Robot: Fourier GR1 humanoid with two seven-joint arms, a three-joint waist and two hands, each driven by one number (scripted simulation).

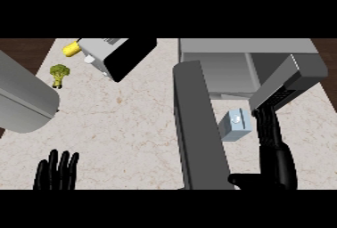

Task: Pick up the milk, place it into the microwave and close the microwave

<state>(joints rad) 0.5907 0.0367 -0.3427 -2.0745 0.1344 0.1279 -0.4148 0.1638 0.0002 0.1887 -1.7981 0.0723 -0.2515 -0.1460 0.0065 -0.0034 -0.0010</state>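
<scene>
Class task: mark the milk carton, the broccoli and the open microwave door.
milk carton (235, 125), head view, its front face
broccoli (59, 72), head view, green crown
microwave door (197, 129), head view, middle of its upper edge

A kitchen: a marble-look counter (125, 129) is carrying an open microwave (230, 62), a toaster (108, 51), broccoli (59, 73) and corn (71, 48) at far left.

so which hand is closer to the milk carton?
Right. The right hand is just right of the milk carton, fingers alongside it. The left hand rests open at the lower left, far across the counter.
</scene>
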